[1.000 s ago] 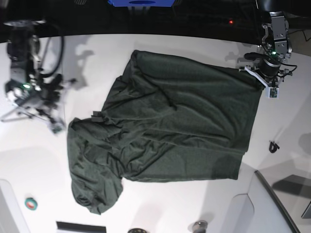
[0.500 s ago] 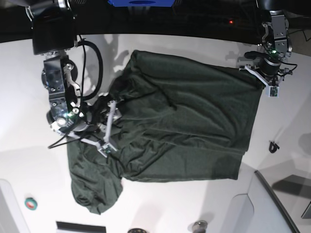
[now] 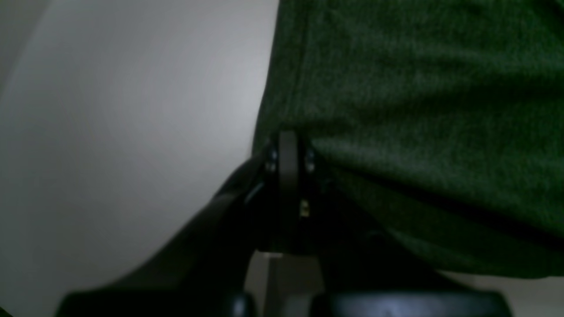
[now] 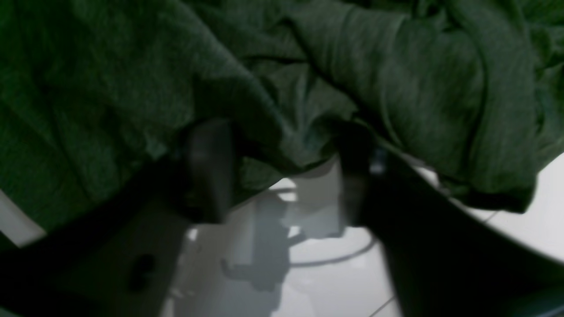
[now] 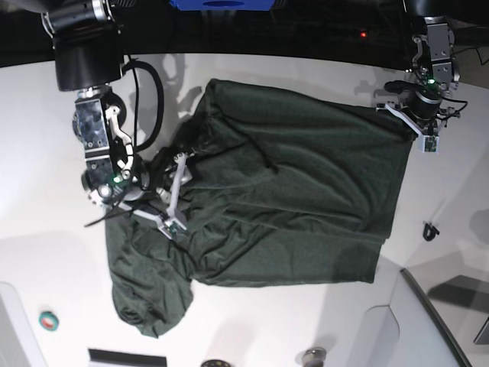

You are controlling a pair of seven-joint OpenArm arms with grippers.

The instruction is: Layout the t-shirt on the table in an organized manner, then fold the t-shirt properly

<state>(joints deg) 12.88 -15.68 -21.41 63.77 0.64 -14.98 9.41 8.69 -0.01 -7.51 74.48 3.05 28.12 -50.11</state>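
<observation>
The dark green t-shirt [image 5: 290, 191] lies spread and wrinkled across the white table [image 5: 61, 260], with a bunched sleeve at the lower left. My right gripper [image 5: 177, 195] is on the shirt's left edge. In the right wrist view this gripper [image 4: 282, 136] is open, its fingers [image 4: 207, 167] standing on either side of a raised fold of the t-shirt [image 4: 396, 88]. My left gripper [image 5: 403, 115] sits at the shirt's far right corner. In the left wrist view it [image 3: 287, 143] is shut on the hem of the t-shirt [image 3: 418, 110].
A green tape roll [image 5: 49, 321] lies near the front left. A small black object [image 5: 432, 229] sits right of the shirt. A grey panel [image 5: 435, 321] fills the lower right corner. A blue object [image 5: 221, 4] is at the back edge.
My right arm has swung in from the far left of the table onto the shirt's left edge, and its jaws now straddle a fold. The left arm has stayed in place.
</observation>
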